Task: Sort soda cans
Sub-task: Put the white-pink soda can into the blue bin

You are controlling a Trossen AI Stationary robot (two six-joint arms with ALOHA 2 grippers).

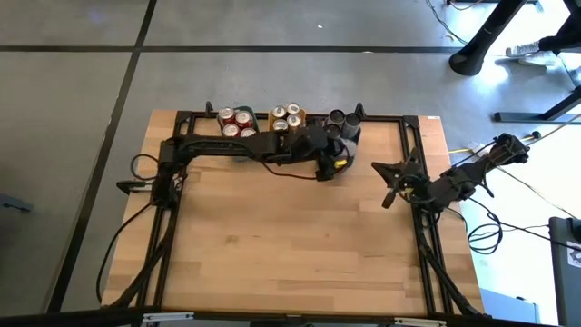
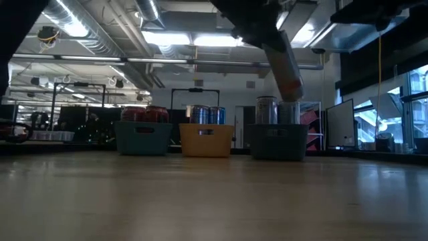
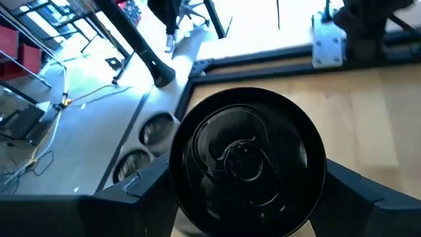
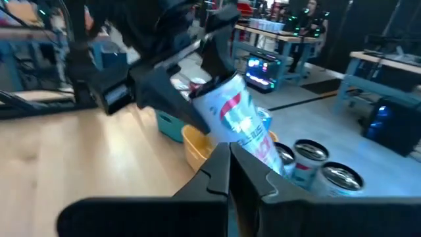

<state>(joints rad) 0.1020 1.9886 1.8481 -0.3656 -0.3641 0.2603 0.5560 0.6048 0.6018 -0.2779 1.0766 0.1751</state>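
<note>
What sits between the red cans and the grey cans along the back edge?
The blue and silver cans in the yellow tray stand between the red cans and grey cans, in the high view.

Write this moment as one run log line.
left hand: holds silver can, tilted, above grey tray | right hand: shut, waiting at right edge
</note>
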